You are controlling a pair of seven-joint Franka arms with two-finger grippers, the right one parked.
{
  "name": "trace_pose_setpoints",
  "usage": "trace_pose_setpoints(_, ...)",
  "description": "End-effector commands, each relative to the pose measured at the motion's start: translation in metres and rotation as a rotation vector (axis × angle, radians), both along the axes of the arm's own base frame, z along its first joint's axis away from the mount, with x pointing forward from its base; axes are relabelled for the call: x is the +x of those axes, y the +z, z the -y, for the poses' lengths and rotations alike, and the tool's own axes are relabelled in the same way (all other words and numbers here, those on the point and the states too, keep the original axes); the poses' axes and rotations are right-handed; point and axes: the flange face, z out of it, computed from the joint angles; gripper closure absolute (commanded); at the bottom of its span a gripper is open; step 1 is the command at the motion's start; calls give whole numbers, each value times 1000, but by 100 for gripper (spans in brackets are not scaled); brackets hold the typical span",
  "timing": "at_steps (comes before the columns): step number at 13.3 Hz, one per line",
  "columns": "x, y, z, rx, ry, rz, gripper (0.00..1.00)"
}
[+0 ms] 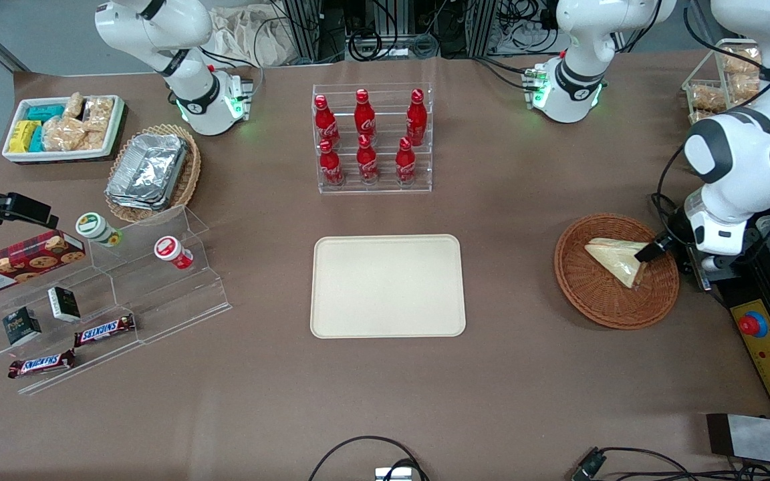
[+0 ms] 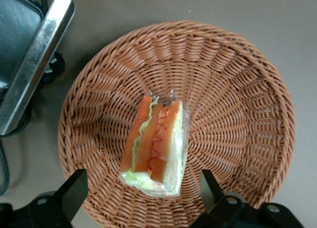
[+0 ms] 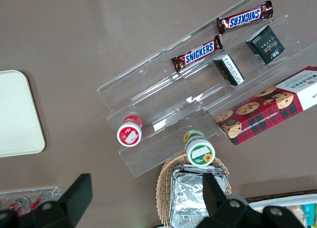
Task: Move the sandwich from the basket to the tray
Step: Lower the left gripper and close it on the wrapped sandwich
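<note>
The sandwich [image 1: 615, 259], a wrapped pale wedge with orange and green filling [image 2: 154, 146], lies in the round brown wicker basket [image 1: 592, 294] toward the working arm's end of the table. My left gripper [image 1: 652, 252] hovers well above the basket, over the sandwich. In the left wrist view the gripper [image 2: 141, 191] is open, its two black fingers [image 2: 74, 191] spread wide on either side of the sandwich's near end, not touching it. The cream-beige tray [image 1: 388, 286] lies empty at the table's middle.
A rack of red cola bottles [image 1: 371, 137] stands farther from the front camera than the tray. A control box with a red button [image 1: 762, 341] and a metal container [image 2: 29, 65] sit close beside the basket. Snack shelves [image 1: 91, 294] lie toward the parked arm's end.
</note>
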Motion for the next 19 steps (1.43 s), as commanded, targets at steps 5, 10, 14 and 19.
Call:
trace_pose_setpoints(5,-9,-30,7,-3,66,47,0)
trace_pose_setpoints(10,-8,-46,9,5,71,54,1)
trace_pose_setpoints(14,-6,-49,13,7,64,60,40)
trace_pose_setpoints(19,-3,-40,22,6,48,74,83)
